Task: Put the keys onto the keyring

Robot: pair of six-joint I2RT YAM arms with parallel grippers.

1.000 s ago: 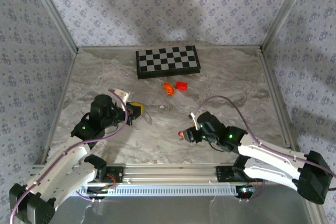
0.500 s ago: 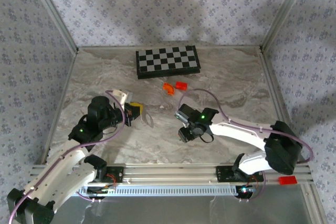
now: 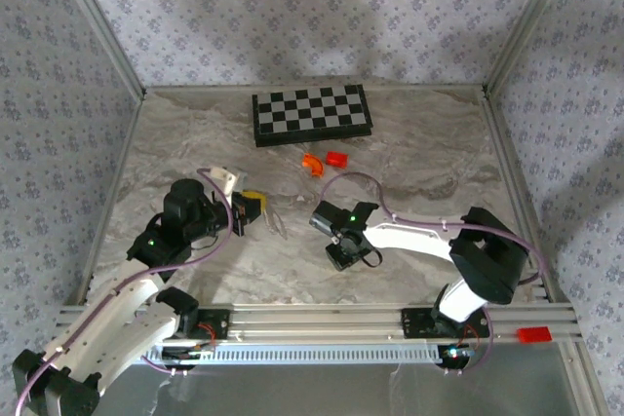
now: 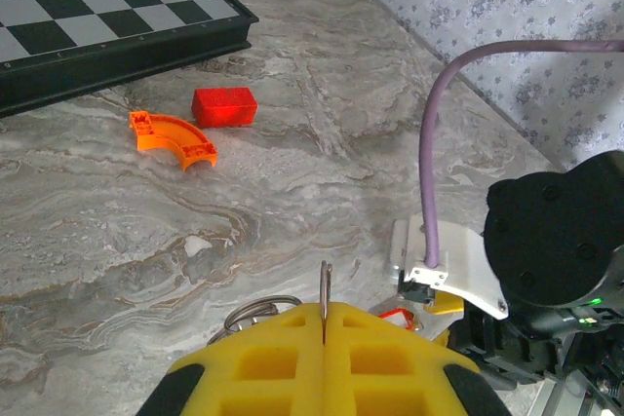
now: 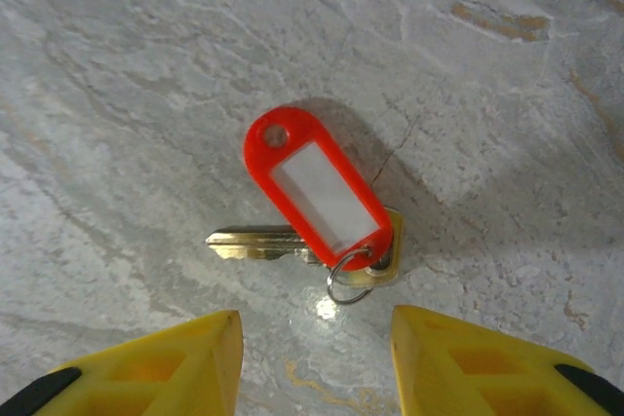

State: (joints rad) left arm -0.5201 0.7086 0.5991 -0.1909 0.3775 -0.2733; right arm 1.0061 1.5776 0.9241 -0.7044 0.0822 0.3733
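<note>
So the right gripper (image 5: 317, 343) was about half open, hanging just above the marble table (image 5: 146, 65) with nothing between its fingers. The keys (image 5: 317, 204) lay flat at its 12 o'clock: one brass key, blade toward 9 o'clock, with a red tag angled toward 11. The left gripper (image 4: 325, 326) was clamped on the keyring (image 4: 325, 282), a thin metal loop standing edge-on between the yellow pads. In the top view, it sat at about 9 o'clock from the right gripper.

The key (image 5: 255, 241) lies on the table (image 5: 487, 94), partly under its tag (image 5: 322, 192), well before the checkerboard (image 3: 312, 114).
</note>
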